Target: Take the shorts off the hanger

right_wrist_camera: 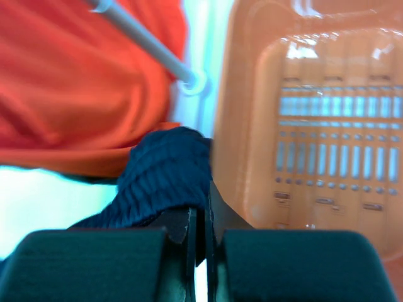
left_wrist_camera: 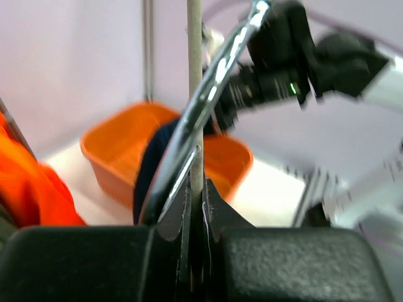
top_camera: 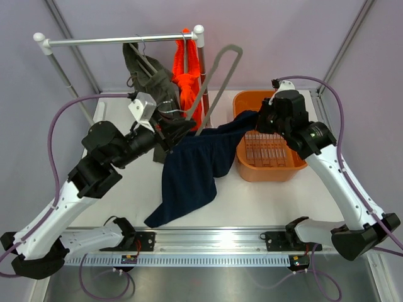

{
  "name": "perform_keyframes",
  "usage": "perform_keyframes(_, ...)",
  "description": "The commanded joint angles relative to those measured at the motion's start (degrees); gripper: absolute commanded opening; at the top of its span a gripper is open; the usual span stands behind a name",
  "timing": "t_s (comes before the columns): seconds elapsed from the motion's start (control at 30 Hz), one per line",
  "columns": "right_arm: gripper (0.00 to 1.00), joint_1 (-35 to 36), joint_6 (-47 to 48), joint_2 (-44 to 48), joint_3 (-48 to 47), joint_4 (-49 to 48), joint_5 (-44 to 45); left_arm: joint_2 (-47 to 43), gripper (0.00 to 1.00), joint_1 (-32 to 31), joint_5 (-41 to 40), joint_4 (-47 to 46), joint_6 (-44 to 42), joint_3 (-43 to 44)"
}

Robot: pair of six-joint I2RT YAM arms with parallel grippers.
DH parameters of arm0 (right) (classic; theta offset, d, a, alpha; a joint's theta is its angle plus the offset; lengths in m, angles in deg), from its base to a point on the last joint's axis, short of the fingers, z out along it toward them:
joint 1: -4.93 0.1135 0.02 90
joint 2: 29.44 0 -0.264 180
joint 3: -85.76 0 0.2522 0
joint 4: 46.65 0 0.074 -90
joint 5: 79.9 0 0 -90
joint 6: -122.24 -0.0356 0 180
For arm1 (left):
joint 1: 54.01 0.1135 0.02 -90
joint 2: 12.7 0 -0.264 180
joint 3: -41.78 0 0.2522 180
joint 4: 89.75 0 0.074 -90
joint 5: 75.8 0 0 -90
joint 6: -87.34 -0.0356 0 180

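The left gripper (left_wrist_camera: 195,200) has its jaws pinched on a thin bar (left_wrist_camera: 194,94). Past the jaws sits an orange basket (left_wrist_camera: 113,145) with navy shorts (left_wrist_camera: 148,170) hanging over it. Orange shorts (left_wrist_camera: 31,189) are to the left.

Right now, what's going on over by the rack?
The left gripper is clamped on the grey hanger, tilted beside the rack. The right gripper pinches the navy shorts over the orange basket's rim, and the cloth trails down across the table. I cannot tell if it is fully clear of the hanger. The olive-grey shorts and orange shorts hang from the rail.
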State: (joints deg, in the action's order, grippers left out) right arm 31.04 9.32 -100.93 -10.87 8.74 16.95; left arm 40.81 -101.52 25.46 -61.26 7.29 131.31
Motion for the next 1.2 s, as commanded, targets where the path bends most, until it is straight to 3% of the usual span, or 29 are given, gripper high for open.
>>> perform_keyframes(0.0,0.0,2.4,1.1,2.8,-3.9,-2.7,-2.1,0.2,0.0,0.0,-7.2,-24.4,2.3,-0.8)
perform_keyframes(0.13,0.0,12.5,1.8,0.9,-10.8,1.0,-1.9,4.4,0.0,0.0,-14.1,-34.4,1.0,2.1)
perform_keyframes(0.27,0.0,18.9,2.0,0.1,-15.6,1.9,-9.8,9.2,0.0,0.1,-20.4,-45.5,-1.9,7.2)
perform_keyframes(0.43,0.0,21.2,3.6,-2.1,-22.9,5.5,-1.3,16.9,0.0,0.2,-22.9,-44.7,-5.9,18.7)
perform_keyframes(0.53,0.0,20.1,7.1,-8.7,-40.7,11.2,8.9,17.1,0.0,0.5,-24.4,-44.4,-7.3,21.8)
perform_keyframes(0.57,0.0,19.4,9.0,-11.0,-53.1,13.8,12.1,16.7,0.0,0.7,-24.5,-41.9,-7.6,22.6)
perform_keyframes(0.6,0.0,18.5,9.7,-13.7,-59.8,15.1,13.4,16.3,0.0,0.7,-24.8,-41.1,-7.9,22.8)
perform_keyframes(0.63,0.0,16.8,11.4,-19.3,-74.0,17.0,16.9,15.0,0.0,0.8,-24.8,-40.5,-8.2,22.1)
perform_keyframes(0.7,0.0,16.5,15.2,-23.0,-82.1,13.8,23.2,13.4,0.0,0.9,-25.2,-39.6,-8.8,20.3)
perform_keyframes(0.73,0.0,16.5,17.4,-21.6,-81.8,10.4,27.0,12.6,0.0,1.0,-25.5,-38.9,-8.9,18.6)
perform_keyframes(0.8,0.0,16.5,27.4,-16.3,-66.2,-10.6,37.1,10.1,0.0,1.1,-25.8,-37.5,-9.1,16.5)
perform_keyframes(0.83,0.0,16.5,31.3,-10.1,-52.7,-19.2,41.4,9.2,0.0,1.1,-25.6,-37.1,-9.2,14.1)
perform_keyframes(0.87,0.0,16.3,38.1,-7.8,-47.5,-35.4,42.1,7.4,0.0,1.2,-25.8,-36.9,-9.2,12.7)
perform_keyframes(0.9,0.0,16.0,40.4,-6.1,-44.7,-40.6,42.6,6.6,0.0,1.2,-25.9,-36.9,-8.9,11.3)
perform_keyframes(1.03,0.0,13.1,48.4,-6.7,-46.3,-52.6,42.4,4.8,0.0,1.5,-26.2,-35.4,-8.9,7.2)
perform_keyframes(1.17,0.0,9.6,53.0,-14.3,-55.6,-50.5,43.9,4.4,0.0,1.5,-25.9,-34.6,-8.8,4.7)
